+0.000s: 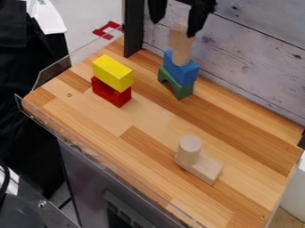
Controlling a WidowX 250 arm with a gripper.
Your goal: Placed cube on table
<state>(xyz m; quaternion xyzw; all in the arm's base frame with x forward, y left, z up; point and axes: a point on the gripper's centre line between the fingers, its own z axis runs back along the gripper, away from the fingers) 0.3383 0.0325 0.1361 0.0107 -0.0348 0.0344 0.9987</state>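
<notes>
In the camera view, we have the black gripper (173, 29) hanging at the upper middle, its fingers spread apart with the top of a pale wooden piece (180, 40) between them; we see a gap on one side, so we judge that nothing is clasped. That spread gives room around the wood, as a grasp or a release would need. The upper part of this piece is the nearest thing to the task's cube, we think, though we cannot tell whether it is a separate block. It stands above a blue block (182, 70), which rests on a green arch (175, 85), so we take it to be up on a stack rather than directly on the table (137, 116). If it is the cube, we would grip it squarely and lift straight up, since a sideways nudge could topple the narrow tower. A yellow block (113, 73) lies flat along a red block (110, 92), well supported. Nearer us, a pale cylinder (189, 149) stands upright on one end of a flat wooden block (205, 168).
</notes>
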